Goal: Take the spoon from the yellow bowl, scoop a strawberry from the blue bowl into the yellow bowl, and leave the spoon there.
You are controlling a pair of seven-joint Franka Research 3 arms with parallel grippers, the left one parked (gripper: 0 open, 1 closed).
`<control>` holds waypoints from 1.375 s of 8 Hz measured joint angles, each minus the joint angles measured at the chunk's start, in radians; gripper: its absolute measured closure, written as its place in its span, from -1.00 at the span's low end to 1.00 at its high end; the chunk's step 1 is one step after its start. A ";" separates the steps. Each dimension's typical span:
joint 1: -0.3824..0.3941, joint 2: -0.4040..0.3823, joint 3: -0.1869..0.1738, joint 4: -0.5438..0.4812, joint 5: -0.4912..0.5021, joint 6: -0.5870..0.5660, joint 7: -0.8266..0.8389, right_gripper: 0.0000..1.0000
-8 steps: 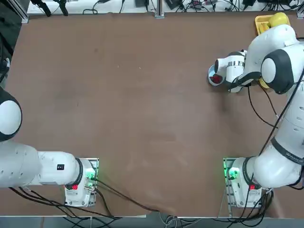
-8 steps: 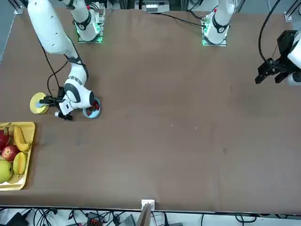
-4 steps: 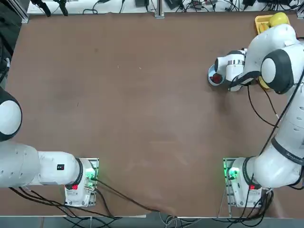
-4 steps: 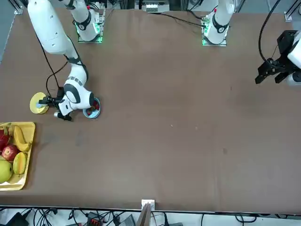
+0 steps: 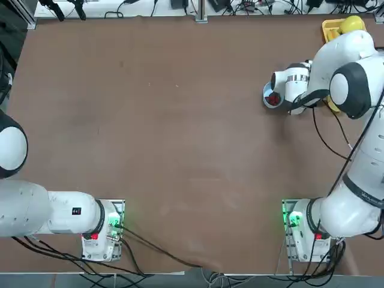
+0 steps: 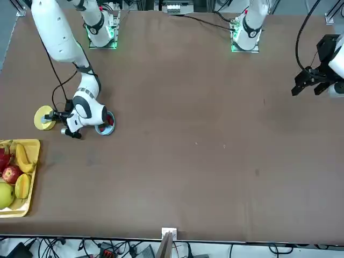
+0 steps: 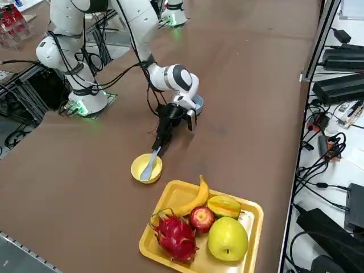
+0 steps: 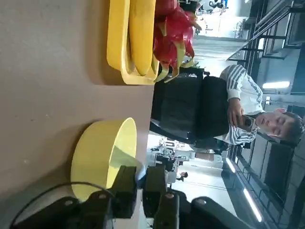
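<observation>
**A:** Right side view first, nearest thing first — what sits closest to the camera?

**B:** A yellow tray (image 7: 250,211) with a dragon fruit (image 7: 173,234), a green apple (image 7: 228,239), a red apple (image 7: 201,218), a banana (image 7: 193,199) and one more yellow-green fruit (image 7: 224,205).

**A:** And just beyond it?

**B:** The yellow bowl (image 7: 138,166), near the tray's far corner but apart from it. The spoon (image 7: 150,165) lies in it, scoop end down in the bowl, handle slanting up over the rim toward the arm.

**A:** Is the right gripper (image 7: 158,143) on that handle?

**B:** Yes. It reaches in low and nearly level, and its fingers are pinched together on the end of the spoon handle. In the right wrist view the two fingers (image 8: 125,183) stand pressed close with only the pale handle between them, right at the bowl's rim (image 8: 125,135).

**A:** Where is the blue bowl?

**B:** Farther back, behind the wrist. In the right side view only a sliver of the blue bowl (image 7: 198,103) shows past the arm. From the front view it sits just beside the wrist, on the side away from the yellow bowl (image 6: 42,122), with red strawberries (image 6: 107,120) inside.

**A:** Anything beyond the table?

**B:** In the wrist view, a person (image 8: 240,107) in a striped top sits on a dark chair (image 8: 190,112).
</observation>
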 joint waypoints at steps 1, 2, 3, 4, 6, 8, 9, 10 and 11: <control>0.000 0.000 0.001 0.001 0.000 -0.001 0.000 0.78; 0.000 -0.001 0.001 0.006 0.001 -0.004 0.003 0.78; 0.000 -0.003 0.001 0.018 0.002 -0.009 0.006 0.78; 0.000 -0.009 0.001 0.031 0.003 -0.014 0.006 0.78; 0.001 -0.046 0.002 0.055 0.035 -0.016 0.007 0.78; 0.001 -0.113 0.030 0.093 0.120 -0.013 -0.011 0.78; 0.004 -0.153 0.048 0.111 0.160 -0.014 -0.034 0.78; 0.007 -0.193 0.064 0.121 0.187 -0.013 -0.055 0.78; 0.009 -0.234 0.091 0.126 0.200 -0.014 -0.071 0.78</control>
